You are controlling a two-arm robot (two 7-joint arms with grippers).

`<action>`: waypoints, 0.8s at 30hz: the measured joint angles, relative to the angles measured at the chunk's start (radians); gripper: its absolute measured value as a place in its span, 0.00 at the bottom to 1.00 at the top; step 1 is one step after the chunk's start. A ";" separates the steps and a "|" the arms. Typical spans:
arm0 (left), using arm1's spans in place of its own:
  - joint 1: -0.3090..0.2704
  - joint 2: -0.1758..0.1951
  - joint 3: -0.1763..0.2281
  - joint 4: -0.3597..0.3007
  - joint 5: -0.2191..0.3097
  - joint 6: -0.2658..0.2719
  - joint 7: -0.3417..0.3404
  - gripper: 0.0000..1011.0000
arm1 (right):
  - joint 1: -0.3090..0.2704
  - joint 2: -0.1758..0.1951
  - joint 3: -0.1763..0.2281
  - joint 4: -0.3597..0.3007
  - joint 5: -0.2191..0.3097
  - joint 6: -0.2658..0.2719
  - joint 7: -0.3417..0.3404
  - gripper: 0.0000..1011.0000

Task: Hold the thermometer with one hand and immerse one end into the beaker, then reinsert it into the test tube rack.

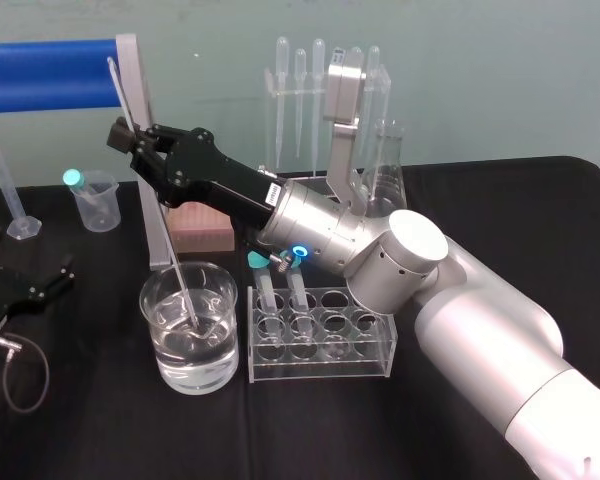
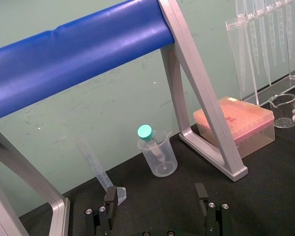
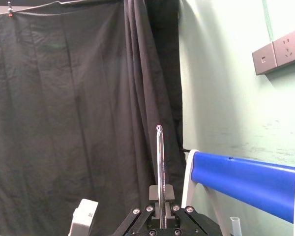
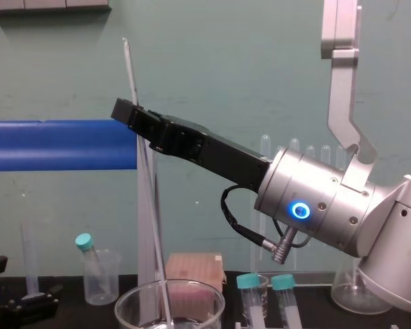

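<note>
My right gripper (image 1: pixel 130 140) is shut on the thermometer (image 1: pixel 183 290), a long thin glass rod, gripping it near its upper part. The rod slants down from the jaws, and its lower end sits in the water of the wide glass beaker (image 1: pixel 158 300) at the table's front left. In the chest view the thermometer (image 4: pixel 153 226) passes through the gripper (image 4: pixel 133 113) into the beaker (image 4: pixel 205 301). The tall clear test tube rack (image 1: pixel 290 88) with pipettes stands at the back, behind my right arm. My left gripper (image 2: pixel 156 196) rests open on the table at the far left (image 1: pixel 60 275).
A low clear rack (image 1: pixel 320 335) with teal-capped tubes stands right beside the beaker. Behind are a pink tip box (image 1: pixel 202 225), a conical flask (image 1: pixel 385 160), a small cup with a teal-capped tube (image 1: pixel 95 200), a graduated cylinder (image 1: pixel 10 195) and a blue-barred frame (image 1: pixel 50 60).
</note>
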 joint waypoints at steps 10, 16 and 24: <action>0.000 0.000 0.000 0.000 0.000 0.000 0.000 1.00 | 0.000 0.005 -0.002 -0.019 0.009 -0.016 0.032 0.06; 0.000 0.000 0.000 0.000 0.000 0.000 0.000 1.00 | -0.008 0.024 0.012 -0.094 0.025 -0.027 0.036 0.06; 0.000 0.000 0.000 0.000 0.000 0.000 0.000 1.00 | -0.021 0.067 0.060 -0.241 0.072 -0.051 0.025 0.06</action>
